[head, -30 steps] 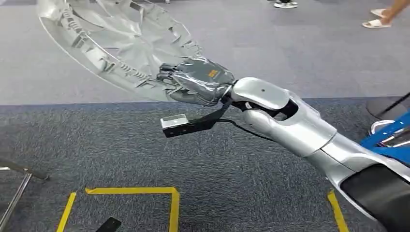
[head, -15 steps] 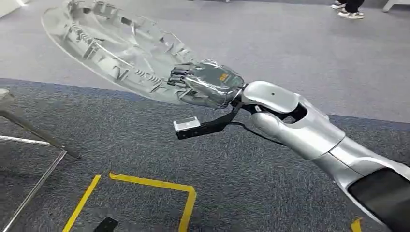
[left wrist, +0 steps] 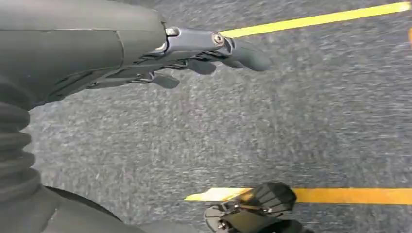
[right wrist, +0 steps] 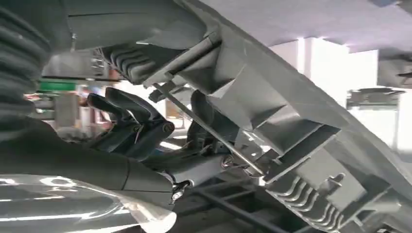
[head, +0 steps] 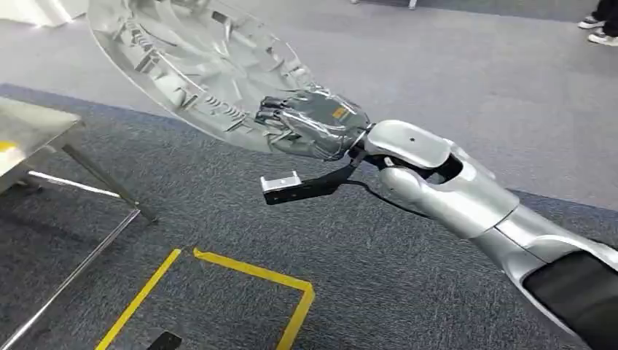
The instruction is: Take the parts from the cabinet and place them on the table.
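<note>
Head view: right hand (head: 315, 124), wrapped in a shiny grey cover, grips the rim of a large round silver-grey plastic wheel-cover part (head: 197, 69), ribbed and clipped on its inner face. Part is held aloft, tilted, well above the dark grey carpet (head: 364, 277); it extends away from the hand toward the upper left of frame. Right wrist view confirms the hold: dark fingers (right wrist: 128, 60) curl over the part's rim (right wrist: 272, 121) w/ the thumb opposing underneath, so the hand is clamped on the part, not spread. Left hand (left wrist: 194, 53) hangs over the carpet near a yellow floor-tape line (left wrist: 316, 19), fingers loosely extended and apart, holding nothing. A steel-topped table (head: 33, 131) on slanted metal legs sits at the left edge of the head view, lower than the part and apart from it. Step in hand, by judgement: transport phase, part already out of the cabinet, en route to the table. Next move likely calls for bringing the part over the tabletop, levelling it approx. flat, lowering until it rests, then releasing. Risk: large overhang on a rim-only hold; part may pivot or slip.
</note>
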### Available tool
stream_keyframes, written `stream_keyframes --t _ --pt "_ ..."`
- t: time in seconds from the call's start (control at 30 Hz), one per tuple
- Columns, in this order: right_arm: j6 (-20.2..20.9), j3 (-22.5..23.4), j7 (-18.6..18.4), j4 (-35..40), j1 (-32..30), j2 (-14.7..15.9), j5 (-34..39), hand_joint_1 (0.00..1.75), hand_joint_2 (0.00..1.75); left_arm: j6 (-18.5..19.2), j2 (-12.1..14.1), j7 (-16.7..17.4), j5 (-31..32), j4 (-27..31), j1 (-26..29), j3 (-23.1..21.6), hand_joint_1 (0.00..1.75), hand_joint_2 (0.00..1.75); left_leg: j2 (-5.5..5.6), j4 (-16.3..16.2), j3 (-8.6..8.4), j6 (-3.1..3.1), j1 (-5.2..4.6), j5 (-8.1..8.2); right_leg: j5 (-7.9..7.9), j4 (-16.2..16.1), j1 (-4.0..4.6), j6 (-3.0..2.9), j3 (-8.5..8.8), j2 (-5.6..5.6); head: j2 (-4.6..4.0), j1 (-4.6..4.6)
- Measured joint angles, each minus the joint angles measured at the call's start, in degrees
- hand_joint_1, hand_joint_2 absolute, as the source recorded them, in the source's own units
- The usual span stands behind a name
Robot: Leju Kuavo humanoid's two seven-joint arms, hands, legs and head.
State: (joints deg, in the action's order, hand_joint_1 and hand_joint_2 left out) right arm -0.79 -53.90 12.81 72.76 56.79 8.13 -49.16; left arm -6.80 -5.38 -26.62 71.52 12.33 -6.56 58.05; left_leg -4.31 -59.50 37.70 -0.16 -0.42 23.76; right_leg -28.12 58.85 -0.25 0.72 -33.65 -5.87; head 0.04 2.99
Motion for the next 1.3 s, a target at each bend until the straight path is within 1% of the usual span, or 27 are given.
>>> stream_keyframes --t 0.07,0.1,0.13,0.17,0.23,0.3,0.37,0.4,0.43,0.47,0.57,0.6,0.63,0.67,0.7,0.77,0.8,0.83,0.9,0.93,0.97,1.1,1.13,1.17,1.2,1.27,1.3 --pt "0.00 0.06 0.09 0.18 0.06 0.02 0.09 1.75 1.75 0.00 0.02 0.15 0.00 0.00 0.34 0.00 0.00 1.75 1.72 0.22 0.20 0.60 -0.08 0.13 -0.37 -0.29 0.17 0.60 0.67 -1.82 0.00 0.00" --pt "0.02 0.11 0.09 0.31 0.10 0.02 0.09 1.75 1.75 -0.02 0.04 0.33 -0.02 0.00 0.44 0.00 0.00 1.75 2.38 0.69 -0.35 1.14 0.46 -0.11 -0.92 -0.14 -0.12 1.13 0.44 -1.20 0.00 -0.02" --pt "0.02 0.17 0.09 0.33 0.11 0.09 0.09 1.75 1.75 -0.22 -0.09 0.52 -0.04 0.00 0.44 0.00 0.00 1.75 3.03 0.72 -0.38 1.27 0.57 -0.11 -1.83 1.19 -0.45 1.22 -0.13 2.15 -0.02 -0.22" --pt "0.02 0.37 0.09 0.33 0.19 0.26 0.13 1.75 1.75 -0.50 -0.04 1.24 -0.17 0.00 0.22 0.00 0.00 1.75 3.67 0.72 -0.35 1.74 0.66 -0.09 -3.70 4.92 -0.44 1.18 -1.94 4.28 0.00 -0.39" --pt "0.02 0.46 0.26 0.33 -0.06 0.57 0.13 1.75 1.75 -0.87 0.02 1.70 -0.55 0.00 0.02 0.00 0.00 1.75 5.29 0.72 -0.38 2.04 0.66 0.00 -7.27 14.23 -0.42 1.33 -6.91 5.56 0.00 -0.55" --pt "0.09 0.46 0.22 0.33 -0.55 0.68 0.13 1.75 1.75 -1.03 0.04 2.05 -0.70 0.00 0.17 0.02 0.00 1.75 7.11 0.66 -0.51 2.06 0.62 0.03 -6.83 17.51 -0.42 1.34 -9.58 5.75 0.00 -0.50" --pt "0.13 0.48 0.15 0.33 -0.69 0.87 0.11 1.75 1.75 -1.05 0.04 2.29 -1.09 0.00 0.37 0.02 0.00 1.75 8.94 0.56 -0.66 2.00 0.66 0.08 -1.93 11.34 -0.43 1.06 -7.47 5.97 0.00 -0.63" --pt "0.13 0.50 0.15 0.33 -0.68 0.90 0.11 1.75 1.75 -1.09 0.02 2.32 -1.29 0.00 0.41 0.04 0.00 1.75 9.83 0.46 -0.73 1.89 0.69 0.16 0.99 6.05 -0.52 0.90 -5.23 6.95 0.00 -0.63" --pt "0.13 0.55 0.15 0.33 -0.67 0.94 0.11 1.75 1.75 -1.14 0.02 2.38 -1.60 0.00 0.41 0.09 0.00 1.75 10.49 0.35 -0.57 1.66 0.86 0.30 2.38 2.02 -0.83 0.77 -3.70 9.68 0.00 -0.63" --pt "0.13 0.57 0.17 0.33 -0.63 1.09 0.11 1.75 1.75 -1.24 0.04 2.53 -1.66 0.00 0.27 0.15 0.00 1.75 11.19 -0.24 -0.03 1.32 0.47 0.39 1.66 0.72 -1.25 0.73 -2.26 11.03 0.00 -0.55" --pt "0.13 0.52 0.26 0.48 -0.74 1.11 0.11 1.75 1.75 -1.44 0.11 3.08 -1.70 0.00 0.60 0.20 0.00 1.75 13.15 0.25 0.31 0.17 1.35 -0.10 1.37 0.63 -0.53 0.34 -2.09 9.25 0.00 -0.63" --pt "0.13 0.55 0.26 0.48 -0.75 1.18 0.09 1.75 1.75 -1.55 0.50 3.08 -1.70 0.02 0.77 0.22 0.00 1.75 13.87 0.32 0.24 -0.06 1.03 -0.07 1.54 0.15 -1.09 0.04 -1.74 8.51 -0.02 -0.59" --pt "0.15 0.55 0.26 0.50 -0.77 1.16 0.09 1.75 1.75 -1.64 0.11 3.13 -1.68 -0.04 1.00 0.20 0.00 1.75 10.79 -0.38 0.47 -0.36 0.62 0.51 1.58 -0.17 -1.14 -0.21 -1.25 7.72 0.00 -0.52" --pt "0.15 0.68 0.20 0.52 -0.76 1.18 0.15 1.75 1.75 -1.77 0.26 3.13 -1.68 -0.02 0.85 0.22 0.00 1.75 7.89 -2.98 1.68 -0.70 0.58 2.12 1.46 -0.19 -1.14 -0.57 -1.03 6.94 0.00 0.53" --pt "0.13 0.70 0.24 0.52 -0.76 1.33 0.15 1.75 1.75 -1.79 0.22 3.13 -1.68 -0.02 0.66 0.22 0.00 1.75 6.28 -6.89 3.49 -1.01 0.77 3.95 1.34 -0.18 -0.98 -0.74 -0.90 6.25 0.00 0.42" --pt "0.15 0.63 0.24 0.52 -0.86 1.38 0.11 1.75 1.75 -1.79 0.24 3.13 -1.68 -0.02 0.51 0.22 0.00 1.75 4.88 -15.07 7.39 -1.31 1.05 6.89 1.00 -0.15 -0.84 -0.91 -0.63 4.61 0.00 0.48" --pt "0.15 0.61 0.24 0.52 -0.97 1.38 0.11 1.75 1.75 -1.79 0.17 3.13 -1.68 -0.02 0.58 0.22 0.00 1.75 4.73 -16.46 8.09 -1.37 1.13 6.74 0.83 -0.14 -0.83 -0.88 -0.46 3.89 0.00 0.50" --pt "0.15 0.61 0.24 0.52 -1.06 1.38 0.11 1.75 1.75 -1.81 0.20 3.13 -1.68 -0.02 0.67 0.22 0.00 1.75 4.67 -15.08 7.40 -1.37 1.17 5.15 0.61 -0.14 -0.83 -0.83 -0.22 3.15 0.00 0.50" --pt "0.15 0.68 0.22 0.55 -1.04 1.38 0.11 1.75 1.75 -1.81 0.35 3.13 -1.68 -0.02 0.68 0.22 0.00 1.75 3.61 -6.25 3.18 -1.01 1.07 0.03 0.17 -0.14 -0.81 -0.63 0.39 1.84 -0.02 0.50" --pt "0.15 0.70 0.22 0.63 -1.02 1.38 0.11 1.75 1.75 -1.81 0.37 3.13 -1.68 -0.02 0.63 0.22 0.00 1.75 1.81 -1.36 0.83 -0.66 0.83 -1.74 -0.13 -0.14 -0.74 -0.46 0.83 1.19 0.00 0.50" --pt "0.15 0.76 0.24 0.66 -0.96 1.42 0.11 1.75 1.75 -1.83 0.35 3.13 -1.68 -0.02 0.48 0.22 0.00 1.75 -0.58 -0.59 0.05 -0.38 -0.28 -0.39 -0.31 -0.28 -0.34 -0.14 0.91 0.67 0.00 0.53" --pt "0.15 0.87 0.26 0.81 -0.88 1.46 0.13 1.75 1.75 -1.88 0.42 3.17 -1.66 -0.02 0.45 0.22 0.00 1.75 1.96 0.49 0.08 1.19 -0.24 -0.09 -1.03 -0.66 0.09 1.11 1.78 -2.26 0.00 0.44" --pt "0.15 0.94 0.26 0.87 -0.90 1.51 0.11 1.75 1.75 -1.86 0.37 3.19 -1.66 -0.02 0.66 0.22 0.00 1.75 2.54 1.03 -0.39 1.50 0.34 -0.31 -1.73 -0.30 -0.28 1.50 1.14 -0.70 0.00 0.37" --pt "0.15 0.96 0.35 0.92 -0.80 1.51 0.13 1.75 1.75 -1.80 0.28 3.19 -1.66 -0.02 0.58 0.22 0.00 1.75 3.25 1.06 -0.43 1.74 0.39 -0.30 -3.05 1.70 -0.41 1.48 0.49 2.66 -0.02 0.13" --pt "0.15 0.96 0.55 0.92 -0.70 1.55 0.15 1.75 1.75 -1.68 0.31 3.21 -1.62 -0.02 0.32 0.22 0.00 1.75 3.86 1.04 -0.37 2.21 0.47 -0.31 -5.12 6.08 -0.40 1.43 -1.70 4.59 -0.02 -0.06" --pt "0.20 0.70 0.77 0.92 -0.94 1.68 0.13 1.75 1.75 -1.60 0.28 3.23 -1.62 -0.02 0.12 0.22 0.00 1.75 5.57 1.03 -0.40 2.34 0.44 -0.22 -8.18 15.01 -0.39 1.55 -6.64 5.68 -0.02 -0.15" --pt "0.24 0.55 0.79 0.92 -1.06 1.68 0.11 1.75 1.75 -1.51 0.26 3.28 -1.60 -0.02 0.13 0.22 0.00 1.75 6.44 1.01 -0.44 2.37 0.42 -0.20 -8.19 17.12 -0.39 1.54 -8.24 5.75 -0.02 -0.15"
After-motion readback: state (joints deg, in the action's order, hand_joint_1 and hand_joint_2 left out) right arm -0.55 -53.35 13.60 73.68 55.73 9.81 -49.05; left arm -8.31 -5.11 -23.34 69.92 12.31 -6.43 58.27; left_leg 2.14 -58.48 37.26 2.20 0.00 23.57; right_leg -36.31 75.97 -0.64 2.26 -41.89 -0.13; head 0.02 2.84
